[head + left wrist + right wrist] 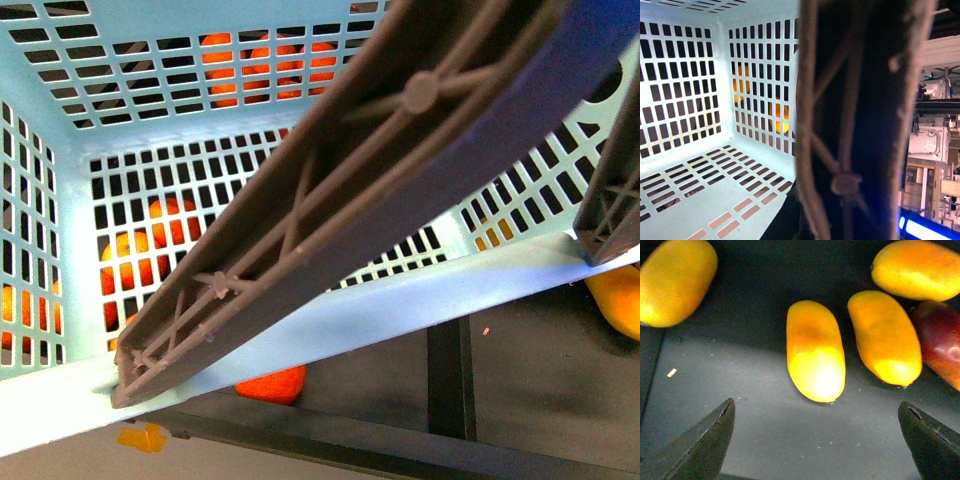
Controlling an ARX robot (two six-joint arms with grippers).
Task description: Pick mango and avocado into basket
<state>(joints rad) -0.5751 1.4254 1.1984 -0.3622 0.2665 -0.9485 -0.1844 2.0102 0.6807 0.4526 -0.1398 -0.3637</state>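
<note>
Turquoise slotted plastic basket (pixel 330 320), ribbed handle (pixel 400 150)

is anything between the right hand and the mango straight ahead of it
Nothing visible. In the right wrist view the right hand is open, with only bare dark surface between it and the middle mango. Close beside that one lies a second mango, apart by a narrow gap.

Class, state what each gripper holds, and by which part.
The right gripper is open and holds nothing. The left gripper is out of view.
</note>
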